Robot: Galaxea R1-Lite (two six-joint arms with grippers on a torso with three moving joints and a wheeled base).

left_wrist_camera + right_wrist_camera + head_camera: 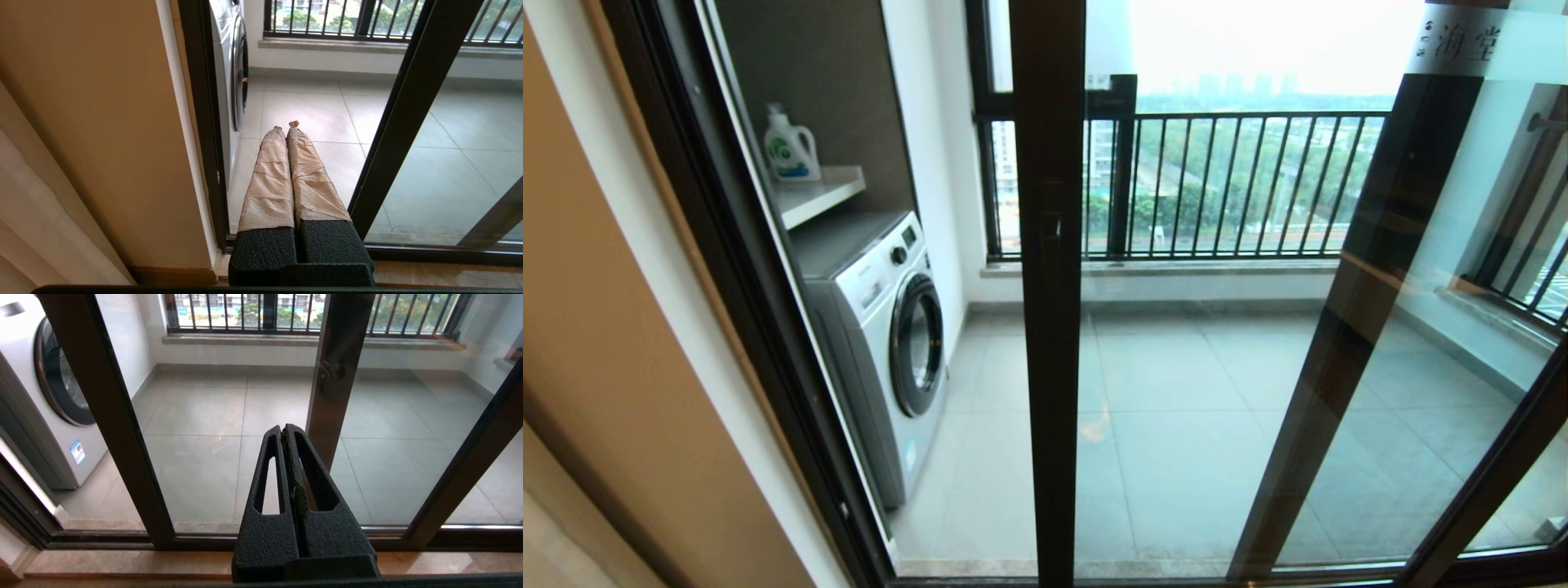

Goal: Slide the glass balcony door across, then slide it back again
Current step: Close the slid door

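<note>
The glass balcony door [1047,269] stands partly slid, its dark stile upright at centre with an open gap on its left toward the washing machine [882,327]; the left hand [286,126], clenched and wrapped in paper, hangs near that gap, clear of the frame; the right hand [286,430], clenched on nothing, faces the glass; a good push would likely set the left fingertips flat against the stile's edge, pressing level along the track.

A glass balcony door [1049,245] with a dark frame stands partly open. Behind it, a white washing machine [882,327] sits under a shelf [821,192] holding a detergent bottle [789,147].
</note>
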